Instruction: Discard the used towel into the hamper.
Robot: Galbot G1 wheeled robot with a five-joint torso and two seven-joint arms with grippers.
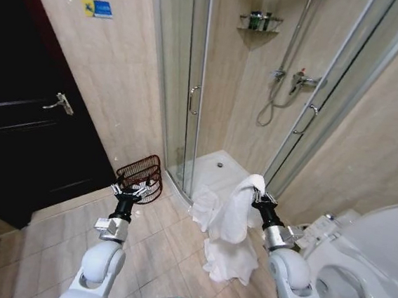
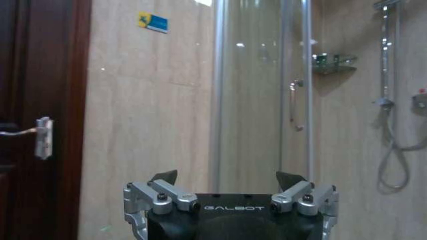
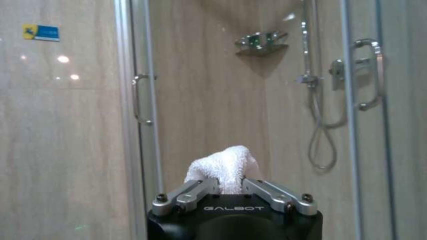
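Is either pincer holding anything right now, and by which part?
The right pincer grips the white towel by a bunched fold at its top; the rest hangs down. The left pincer is open, holding nothing.

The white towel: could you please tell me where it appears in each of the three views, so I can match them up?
Head view: the white towel hangs from the right gripper, lower centre, right of the hamper.
Left wrist view: not in it.
Right wrist view: a tuft of it pokes up between the fingers, bottom centre.
Shared landmark: the blue and yellow wall sticker.
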